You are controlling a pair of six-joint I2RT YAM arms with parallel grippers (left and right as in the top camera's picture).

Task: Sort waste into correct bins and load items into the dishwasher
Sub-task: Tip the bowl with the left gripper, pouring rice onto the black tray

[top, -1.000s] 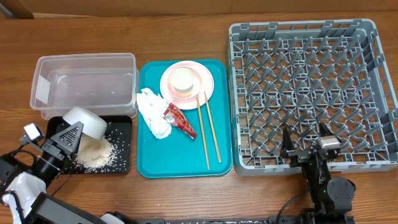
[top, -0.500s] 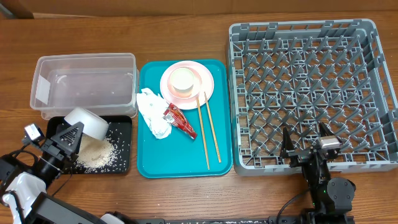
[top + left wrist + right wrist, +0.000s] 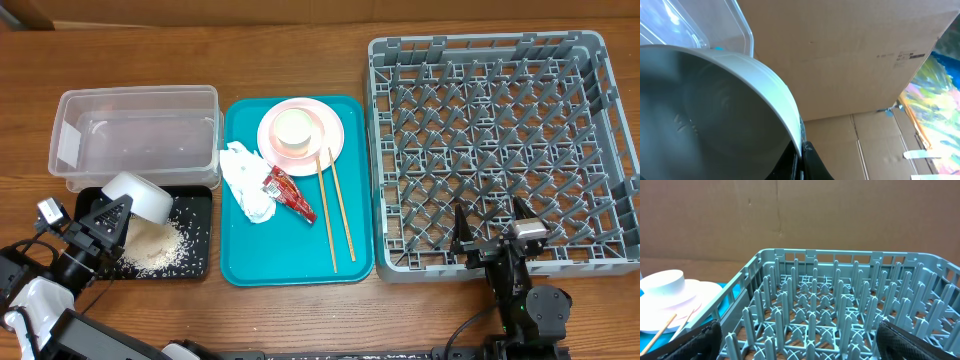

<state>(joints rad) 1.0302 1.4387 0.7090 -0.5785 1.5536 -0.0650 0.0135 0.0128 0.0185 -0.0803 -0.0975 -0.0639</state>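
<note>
Now the left gripper (image 3: 115, 212), left of the teal tray (image 3: 290, 258), has its jaws closed on the rim of a pale bowl (image 3: 142, 196). The bowl is tilted over the black tray (image 3: 201, 207), where rice grains (image 3: 153, 245) lie. On the teal tray lie the napkin (image 3: 246, 182), wrapper (image 3: 288, 192) and chopsticks (image 3: 336, 215). Right of it, the jaws of the right gripper (image 3: 493, 236) stand wide at the dish rack (image 3: 500, 140).

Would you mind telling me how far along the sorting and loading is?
Done: rice grains lie in the black tray. In hand: the left gripper is shut on a pale bowl tilted over that tray. Left: napkin, red wrapper, chopsticks and pink plate with a small cup or bowl sit on the teal tray; the dish rack holds nothing; the right gripper is open.
</note>
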